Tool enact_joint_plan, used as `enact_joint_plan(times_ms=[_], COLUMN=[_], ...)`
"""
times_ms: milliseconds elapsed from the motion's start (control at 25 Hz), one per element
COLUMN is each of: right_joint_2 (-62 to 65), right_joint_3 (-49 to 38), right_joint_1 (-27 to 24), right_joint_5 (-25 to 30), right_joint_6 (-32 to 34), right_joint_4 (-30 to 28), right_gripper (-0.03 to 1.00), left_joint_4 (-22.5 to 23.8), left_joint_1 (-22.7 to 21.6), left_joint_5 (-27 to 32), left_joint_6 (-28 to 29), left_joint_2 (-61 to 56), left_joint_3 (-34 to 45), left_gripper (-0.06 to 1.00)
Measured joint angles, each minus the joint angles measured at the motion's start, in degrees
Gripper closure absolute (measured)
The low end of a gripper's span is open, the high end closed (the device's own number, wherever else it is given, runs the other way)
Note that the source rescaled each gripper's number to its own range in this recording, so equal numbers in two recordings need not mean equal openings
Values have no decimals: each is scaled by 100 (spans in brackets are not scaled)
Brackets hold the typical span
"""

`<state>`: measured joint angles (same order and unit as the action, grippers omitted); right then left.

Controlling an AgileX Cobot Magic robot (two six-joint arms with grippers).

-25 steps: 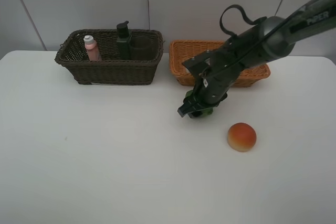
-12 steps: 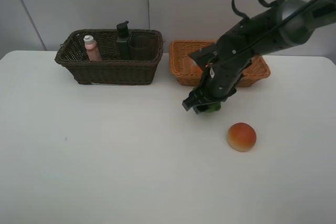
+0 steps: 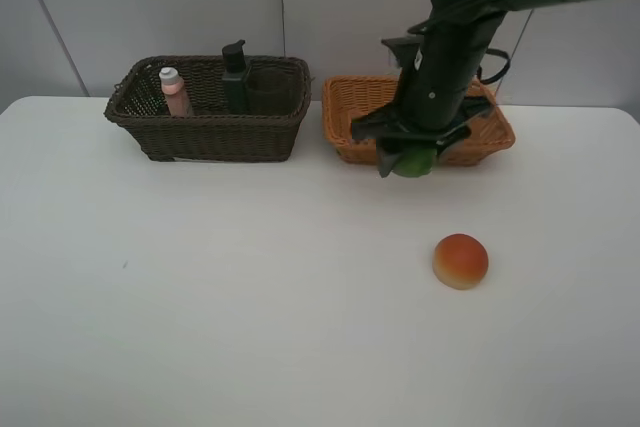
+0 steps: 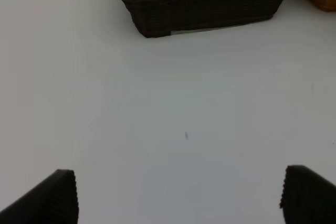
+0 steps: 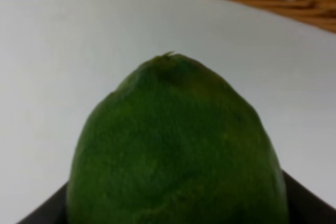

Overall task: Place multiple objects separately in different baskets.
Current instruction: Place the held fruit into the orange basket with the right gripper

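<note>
Green fruit (image 3: 413, 161): clamped in the right claw (image 3: 408, 160), lifted off the surface (image 3: 250, 287), hanging at the 6 o'clock wall of the tan basket (image 3: 345, 117).
Risk: carried too low, it could strike that front wall and slip out.
Peach-like fruit (image 3: 460, 260): loose at 5 o'clock, could roll if the fruit falls.
Left claw (image 4: 178, 195): spread wide, holding nothing.
</note>
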<state>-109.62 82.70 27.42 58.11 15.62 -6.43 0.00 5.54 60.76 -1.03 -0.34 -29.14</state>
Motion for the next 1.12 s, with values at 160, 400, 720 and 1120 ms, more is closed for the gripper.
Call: enact_joint_plan(times_ms=[160,400,720,1120], right_joint_2=[0,0,-462,-1232], right_joint_3=[507,771,778,778], right_joint_1=[-466,-1188,-1612,-1612], right_joint_5=[229,-136,-1510,-2834], right_joint_6=[115,135,135,135], right_joint_4=[0,-92,-202,-746], right_gripper=[93,93,93,93], left_joint_4=[0,0,0,0], left_joint_1=[0,0,0,0], left_joint_5=[0,0,0,0], left_joint_6=[0,0,0,0], left_joint_2=[0,0,0,0], left_joint_3=[0,0,0,0], left_gripper=[-6,-6,-6,-6])
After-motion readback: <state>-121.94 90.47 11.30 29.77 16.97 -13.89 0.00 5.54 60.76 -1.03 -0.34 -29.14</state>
